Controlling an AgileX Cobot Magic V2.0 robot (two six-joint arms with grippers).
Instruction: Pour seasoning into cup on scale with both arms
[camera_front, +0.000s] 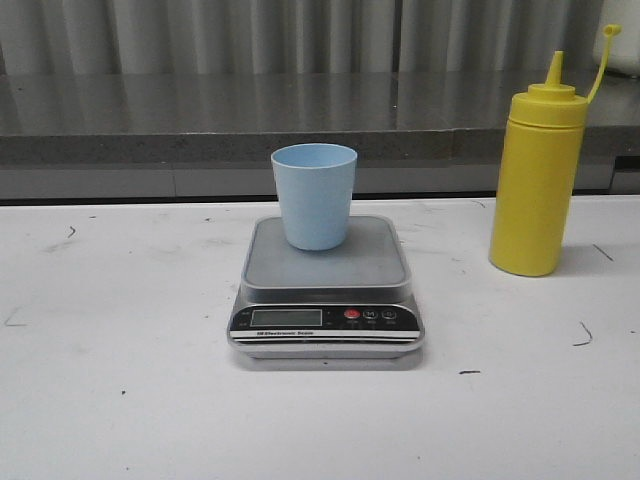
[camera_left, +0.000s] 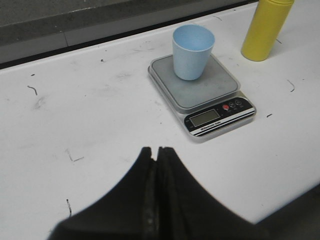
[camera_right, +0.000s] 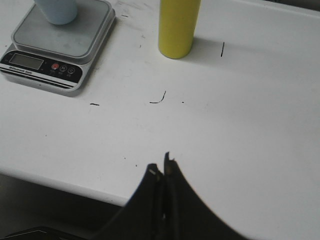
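The pale blue cup (camera_front: 314, 195) stands upright on the silver scale (camera_front: 370, 268) in the middle of the white table. The yellow seasoning bottle (camera_front: 537, 182) stands upright to the right of the scale, its tip cover hanging off the nozzle. Neither gripper shows in the front view. In the left wrist view my left gripper (camera_left: 154, 149) is shut and empty, well short of the scale (camera_left: 216, 87) and cup (camera_left: 192, 51). In the right wrist view my right gripper (camera_right: 161, 164) is shut and empty near the table's front edge, away from the bottle (camera_right: 178, 26).
A grey ledge (camera_front: 200, 120) and a corrugated wall run along the back of the white table (camera_front: 120, 400). The table top carries small black marks. The table's front edge shows in the right wrist view (camera_right: 55, 182).
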